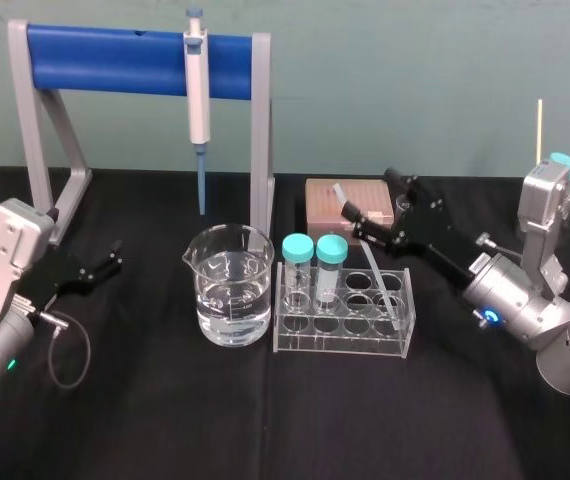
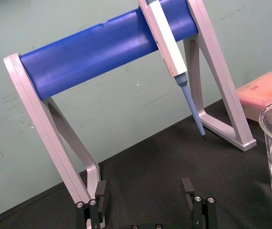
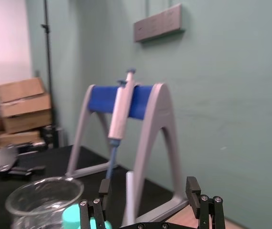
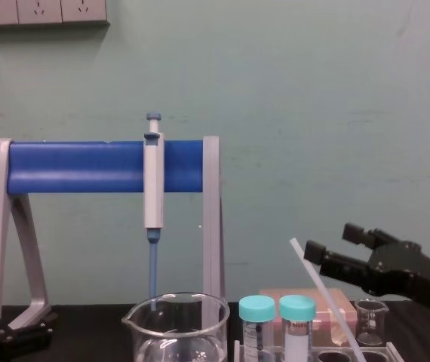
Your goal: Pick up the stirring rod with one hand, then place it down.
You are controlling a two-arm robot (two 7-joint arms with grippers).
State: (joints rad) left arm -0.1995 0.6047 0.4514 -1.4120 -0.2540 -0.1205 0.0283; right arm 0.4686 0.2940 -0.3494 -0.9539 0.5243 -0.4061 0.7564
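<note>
**Q:** Where is the stirring rod (image 1: 377, 268) right now?

**A:** It stands in the tube rack (image 1: 345, 345). Its lower end sits in a well at the rack's front right corner, and the rest rises clear above the rack.

**Q:** Which way does it run?

**A:** Its long axis is steep but not upright. From the foot it leans away from me and toward my left, so the free top end points up over the pink box (image 1: 327, 212) behind the rack. In the chest view it is a plain slant, with the top to my left and the foot to my right.

**Q:** And your fingers?

**A:** My right gripper (image 1: 370, 200) is at the rod's upper stretch with its fingers spread wide. In the right wrist view the rod stands in the gap between them, closer to one finger than the other. I judge nothing is clamped yet.

**Q:** Which arm is nearer?

**A:** The right one, by far. My left gripper (image 1: 105, 262) rests well apart at the table's left side, its fingers also open.

**Q:** So what does the next move turn on?

**A:** Probably closing across the rod, then lifting along its slant so the foot slides out of the well.
</note>
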